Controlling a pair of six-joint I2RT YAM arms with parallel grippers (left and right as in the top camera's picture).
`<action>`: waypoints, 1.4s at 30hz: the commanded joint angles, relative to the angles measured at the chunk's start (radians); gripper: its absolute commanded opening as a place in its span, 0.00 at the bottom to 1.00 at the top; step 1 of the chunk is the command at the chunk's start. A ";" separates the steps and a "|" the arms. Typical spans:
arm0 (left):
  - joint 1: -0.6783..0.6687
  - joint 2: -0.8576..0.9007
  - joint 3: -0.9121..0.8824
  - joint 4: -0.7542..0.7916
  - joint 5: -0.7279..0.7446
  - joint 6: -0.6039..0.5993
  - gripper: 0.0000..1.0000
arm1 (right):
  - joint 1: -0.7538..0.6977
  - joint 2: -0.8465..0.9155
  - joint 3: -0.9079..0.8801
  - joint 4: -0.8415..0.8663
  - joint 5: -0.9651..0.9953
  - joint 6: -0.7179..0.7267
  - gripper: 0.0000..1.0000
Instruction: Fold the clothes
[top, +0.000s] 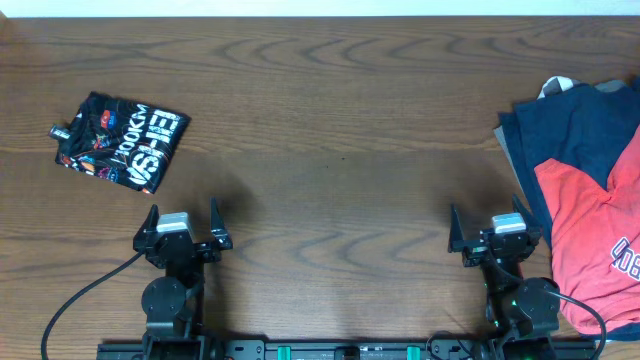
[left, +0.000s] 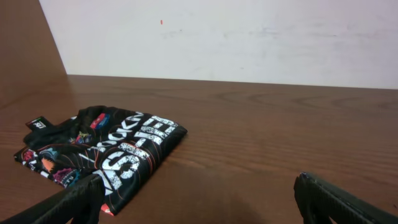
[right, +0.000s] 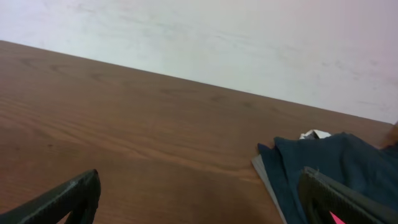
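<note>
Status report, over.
Left gripper, right gripper open, empty. Black lettered T-shirt folded, far left. Coral-red T-shirt over navy T-shirt, unfolded, right edge. Nothing blocking.

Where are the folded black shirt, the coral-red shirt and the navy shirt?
folded black shirt (top: 122, 140): overhead, on its white lettering.
coral-red shirt (top: 580, 225): overhead, on its plain middle.
navy shirt (right: 336, 155): right wrist, on its upper surface.

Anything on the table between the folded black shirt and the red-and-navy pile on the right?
No. In the overhead view, only the bare wood table shows between the black shirt and the pile; nothing lies there.
</note>
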 joint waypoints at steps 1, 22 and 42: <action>0.008 0.003 -0.017 -0.042 -0.009 0.017 0.98 | -0.011 -0.006 -0.003 -0.002 -0.023 0.011 0.99; 0.008 0.327 0.387 -0.410 0.270 -0.171 0.98 | -0.015 0.380 0.366 -0.388 0.151 0.243 0.99; 0.008 0.919 0.775 -0.711 0.363 -0.171 0.98 | -0.326 1.341 0.754 -0.593 0.433 0.473 0.85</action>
